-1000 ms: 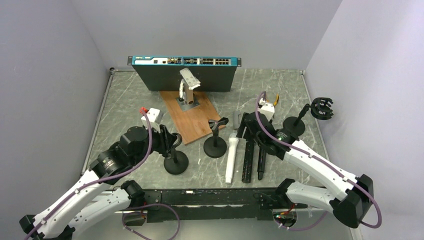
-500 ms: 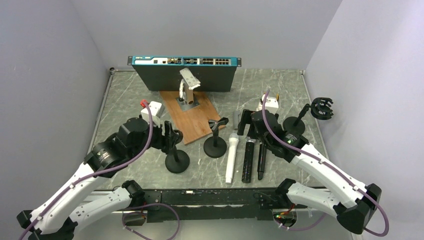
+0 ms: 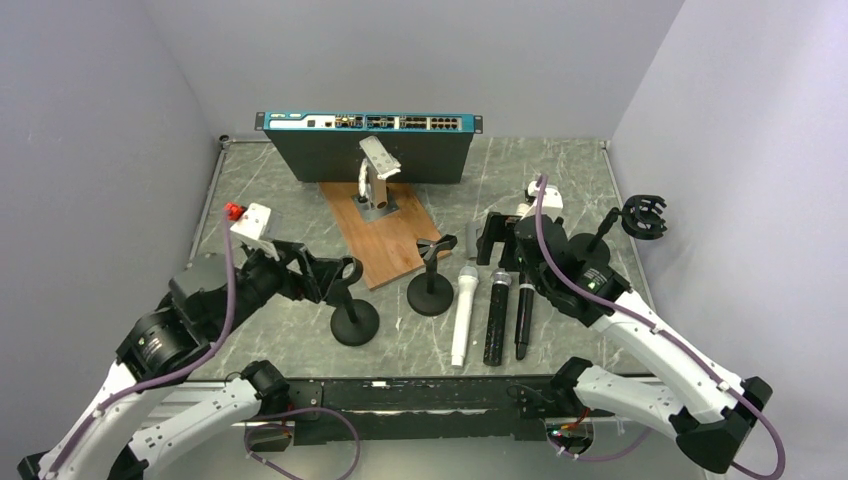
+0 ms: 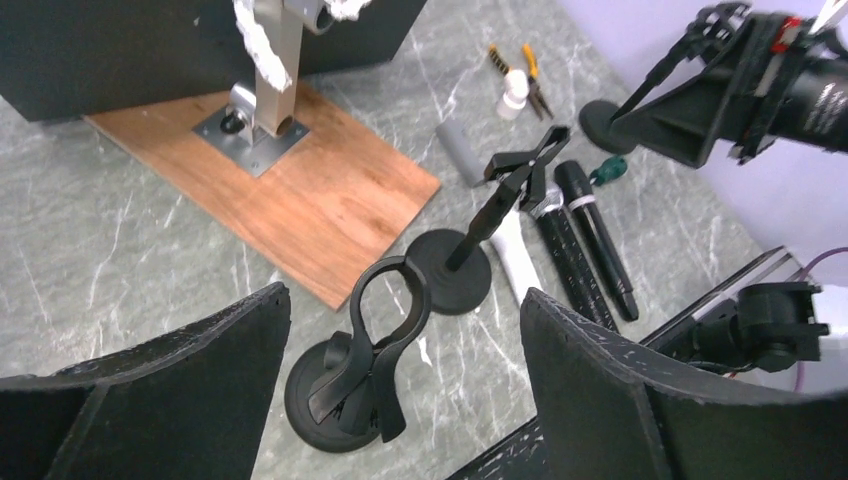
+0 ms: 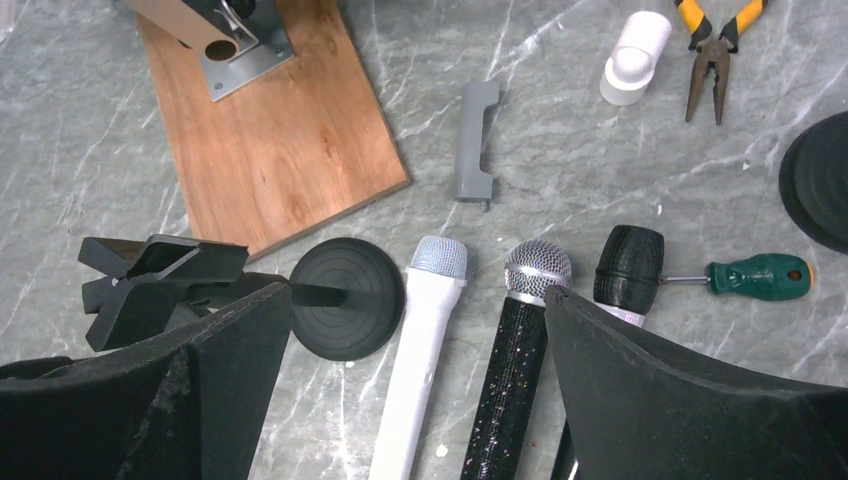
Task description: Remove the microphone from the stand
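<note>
Well, three microphones lie flat on the desk (image 3: 250, 200), side by side at lower centre: a white microphone (image 3: 462, 315), a glittery black microphone (image 3: 495, 320) and a slim black microphone (image 3: 524, 315). The left gripper (image 4: 402, 298), jaws spread wide, sits just left of the clip on the near stand (image 3: 354, 322). The right gripper (image 5: 417, 292) gapes equally wide over the microphone heads.

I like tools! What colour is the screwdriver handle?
The screwdriver handle is green, clearest in right wrist view.

A white handheld microphone (image 3: 461, 318), a glittery black microphone (image 3: 496, 318) and a slim black microphone (image 3: 523, 320) lie side by side, heads far, just right of an upright black round-based clip stand (image 3: 431, 292), a second black clip stand (image 3: 353, 320) further left.
</note>
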Robot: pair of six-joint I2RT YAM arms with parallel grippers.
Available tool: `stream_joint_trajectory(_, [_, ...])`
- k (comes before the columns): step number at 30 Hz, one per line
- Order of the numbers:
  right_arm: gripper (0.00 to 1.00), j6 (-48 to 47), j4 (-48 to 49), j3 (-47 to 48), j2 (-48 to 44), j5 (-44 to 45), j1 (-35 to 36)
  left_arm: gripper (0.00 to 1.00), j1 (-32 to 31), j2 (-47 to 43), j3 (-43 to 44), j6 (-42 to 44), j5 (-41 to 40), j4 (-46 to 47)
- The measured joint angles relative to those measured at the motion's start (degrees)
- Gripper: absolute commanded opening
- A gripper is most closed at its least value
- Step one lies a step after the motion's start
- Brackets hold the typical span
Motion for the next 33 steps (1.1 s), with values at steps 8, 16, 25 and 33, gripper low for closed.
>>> stream_joint_trajectory(8, [1.0, -5.1, 0.8, 0.0, -2.9, 1.1, 0.0, 0.95, 0.0, -4.9, -0.2, 1.5, 0.1, 6.9])
stream_joint_trajectory(16, [1.0, -6.8, 0.7, 0.6, -8.4, 3.6, 0.0, 0.97, 0.0, -9.9, -6.1, 3.8, 1.9, 18.9])
stream_joint_trajectory(25, [1.0, -6.8, 3.0, -2.1, -22.2, 5.5, 0.0, 0.97, 0.0, -20.4, -15.1, 2.6, 7.3, 28.4])
stream_joint_trajectory(33, [1.0, -6.5, 3.8, -4.3, -27.0, 5.6, 0.0, 0.97, 0.0, -22.9, -16.5, 1.2, 7.7, 29.7])
